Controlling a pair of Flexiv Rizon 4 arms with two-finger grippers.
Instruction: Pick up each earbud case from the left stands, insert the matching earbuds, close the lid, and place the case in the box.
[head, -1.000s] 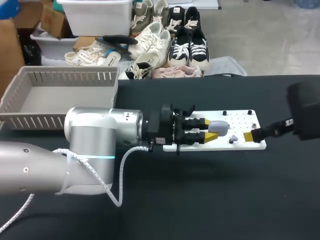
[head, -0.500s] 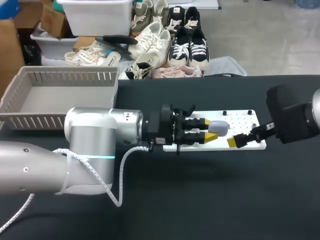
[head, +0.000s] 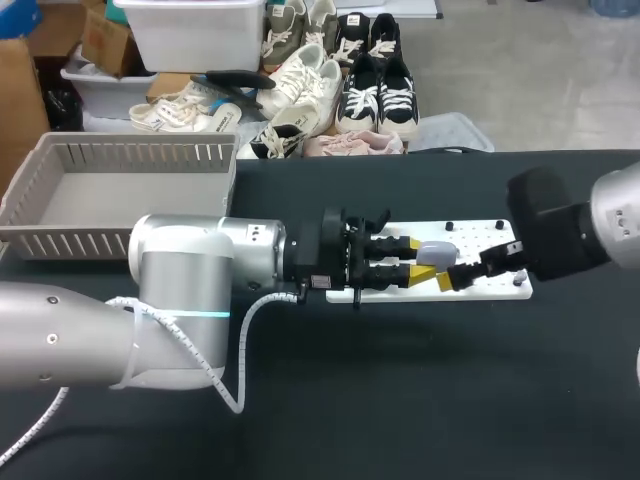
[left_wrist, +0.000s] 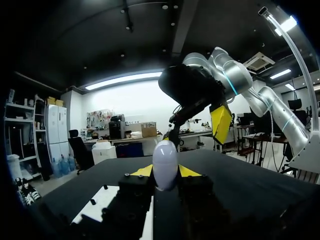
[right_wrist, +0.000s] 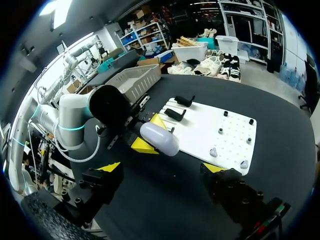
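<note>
Case (head: 438, 252), closed, clamped in left tool (head: 420, 258); right tool (right_wrist: 162, 167) spread wide, unladen.

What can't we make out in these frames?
- Case lid seam: too small in head view; end-on in left wrist view, with its base behind the left gripper.
- Earbuds: in head view, hidden inside the closed case.
- Box near floor: in head view, behind its front wall.
</note>
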